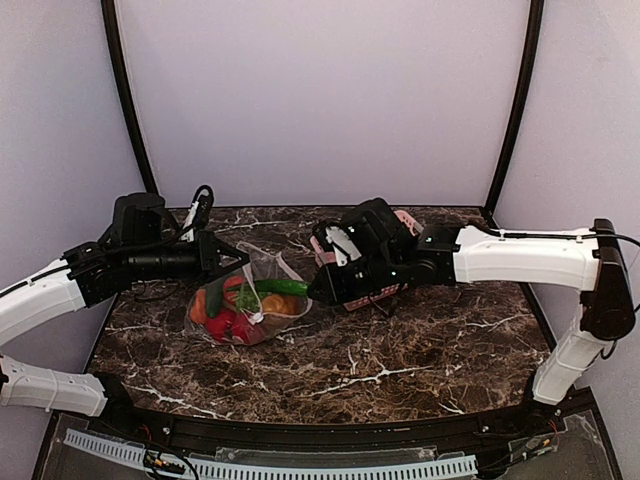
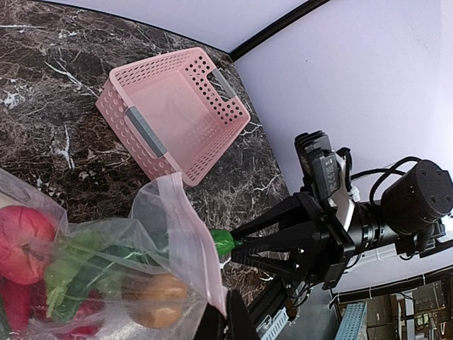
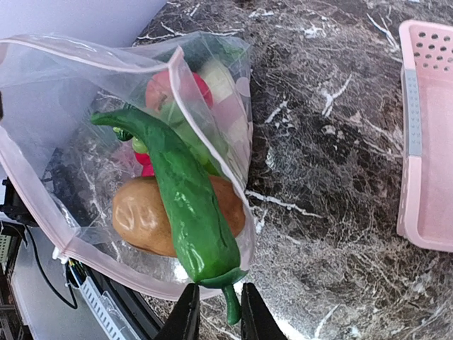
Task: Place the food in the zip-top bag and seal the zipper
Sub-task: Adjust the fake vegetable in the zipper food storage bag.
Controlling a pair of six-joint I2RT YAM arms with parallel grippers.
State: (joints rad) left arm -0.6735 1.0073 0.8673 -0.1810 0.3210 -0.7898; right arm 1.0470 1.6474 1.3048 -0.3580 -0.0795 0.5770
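Observation:
The clear zip-top bag (image 1: pixel 262 290) lies open at centre left, with red tomatoes (image 1: pixel 225 325), an orange fruit (image 1: pixel 199 305) and green leafy pieces inside. My left gripper (image 1: pixel 228 262) is shut on the bag's pinkish zip strip (image 2: pixel 190 237) and holds the mouth up. My right gripper (image 1: pixel 314 288) is shut on the stem end of a long green vegetable (image 3: pixel 185 205). This vegetable reaches through the bag's mouth, over a brown round piece (image 3: pixel 138 216). A small white slider (image 3: pixel 59 254) sits at one end of the zip strip.
The pink slotted basket (image 2: pixel 177 113) stands empty behind the right gripper, partly hidden by it in the top view (image 1: pixel 405 218). Dark marble tabletop (image 1: pixel 400 350) extends to the front and right. Black frame posts stand at the back corners.

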